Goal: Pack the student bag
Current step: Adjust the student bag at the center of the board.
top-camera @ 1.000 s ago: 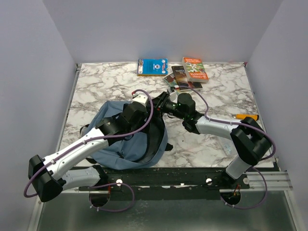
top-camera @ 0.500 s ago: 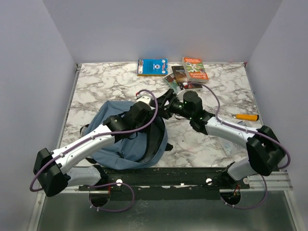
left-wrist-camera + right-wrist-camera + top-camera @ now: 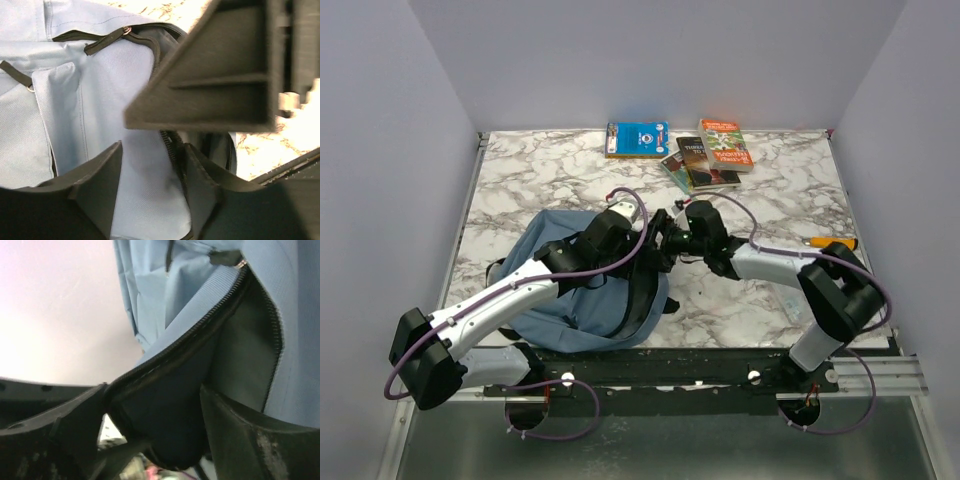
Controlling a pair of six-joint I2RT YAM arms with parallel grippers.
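The backpack [image 3: 575, 322] lies on the near left of the table [image 3: 520, 170], with its mouth facing the middle. The left claw [image 3: 152, 170] stands partly open astride the zipper edge [image 3: 172, 150], not pinching it. It probably needs to close squarely on that rim before lifting. The right claw [image 3: 155, 410] gapes wide around the bag's dark rim, holding nothing. Spreading the mouth gently should make room for the books [image 3: 710, 152] at the back.
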